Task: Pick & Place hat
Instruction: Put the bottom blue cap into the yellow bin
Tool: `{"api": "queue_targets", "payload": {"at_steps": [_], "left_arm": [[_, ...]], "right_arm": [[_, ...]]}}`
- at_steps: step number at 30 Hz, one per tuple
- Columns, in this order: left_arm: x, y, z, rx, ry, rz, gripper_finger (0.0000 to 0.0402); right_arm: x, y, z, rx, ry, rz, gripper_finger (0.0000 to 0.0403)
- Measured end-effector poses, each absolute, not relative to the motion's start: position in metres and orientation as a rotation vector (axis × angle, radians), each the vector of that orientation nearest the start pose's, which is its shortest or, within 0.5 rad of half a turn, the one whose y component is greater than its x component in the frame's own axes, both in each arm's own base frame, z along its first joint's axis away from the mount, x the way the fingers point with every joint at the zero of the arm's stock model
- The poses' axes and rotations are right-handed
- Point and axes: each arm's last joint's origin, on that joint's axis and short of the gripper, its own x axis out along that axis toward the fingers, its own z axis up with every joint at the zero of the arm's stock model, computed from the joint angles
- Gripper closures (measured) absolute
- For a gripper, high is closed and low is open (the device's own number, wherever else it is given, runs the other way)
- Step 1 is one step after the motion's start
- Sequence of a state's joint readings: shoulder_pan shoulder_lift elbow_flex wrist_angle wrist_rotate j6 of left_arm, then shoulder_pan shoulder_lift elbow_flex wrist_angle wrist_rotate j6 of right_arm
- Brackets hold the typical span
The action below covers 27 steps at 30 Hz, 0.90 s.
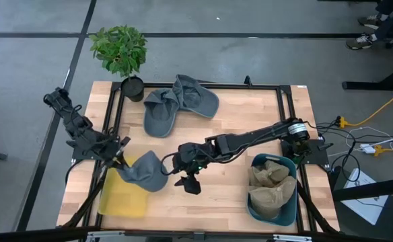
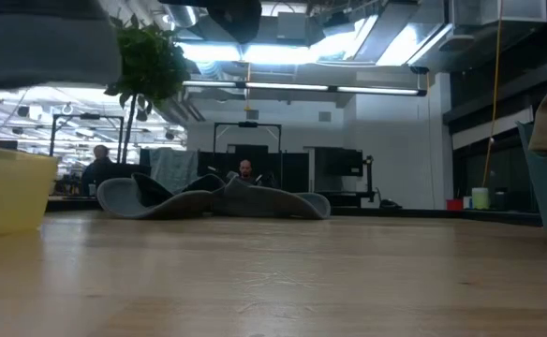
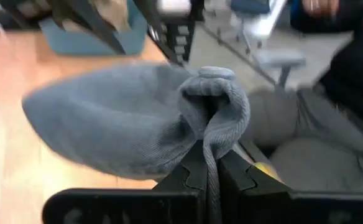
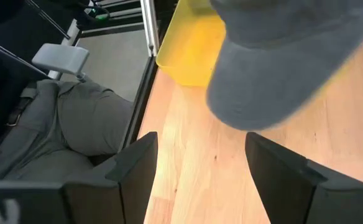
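Hat (image 1: 146,173), a grey cap, hangs above the table (image 1: 230,195) at its near left part, partly over the inner edge of the yellow bin (image 1: 122,196). The left gripper (image 1: 119,160) has it: in the left wrist view the two dark fingers (image 3: 194,175) are pressed together on a bunched fold of the grey fabric (image 3: 215,106), with the crown of the cap bulging out to one side. The right gripper (image 1: 188,181) sits just beside the cap, on the side away from the yellow bin, high over the wood; its wrist view shows both fingers (image 4: 135,165) spread wide apart with nothing between them, only bare table, and the cap (image 4: 281,68) and the yellow bin (image 4: 191,53) ahead of them. Two more grey hats (image 1: 177,102) lie overlapping at the far side of the table, near a potted plant (image 1: 121,52) at the far left corner. A blue bin (image 1: 272,191) at the near right holds tan hats (image 1: 270,181). In the low view people (image 2: 98,167) sit in the room beyond the table.
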<state>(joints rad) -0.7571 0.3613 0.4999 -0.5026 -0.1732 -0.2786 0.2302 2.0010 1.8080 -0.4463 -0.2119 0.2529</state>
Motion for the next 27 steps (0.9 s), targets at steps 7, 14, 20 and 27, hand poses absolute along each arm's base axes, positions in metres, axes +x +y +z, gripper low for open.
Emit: {"api": "queue_targets", "payload": {"at_steps": [7, 14, 20, 27], "left_arm": [[0.063, -0.057, 0.245, -0.075, 0.527, -0.56, 0.0397], [0.054, -0.051, 0.248, -0.135, 0.532, -0.596, 0.0397], [0.048, -0.048, 0.265, -0.245, 0.545, -0.678, 0.0397], [0.037, -0.038, 0.264, -0.302, 0.737, -0.609, 0.0397]], "right_arm": [[0.446, 0.11, 0.298, 0.206, 0.691, 0.352, 0.0162], [0.444, 0.11, 0.296, 0.181, 0.71, 0.356, 0.0162], [0.445, 0.11, 0.297, 0.168, 0.696, 0.343, 0.0162], [0.447, 0.109, 0.298, 0.137, 0.663, 0.304, 0.0162]]}}
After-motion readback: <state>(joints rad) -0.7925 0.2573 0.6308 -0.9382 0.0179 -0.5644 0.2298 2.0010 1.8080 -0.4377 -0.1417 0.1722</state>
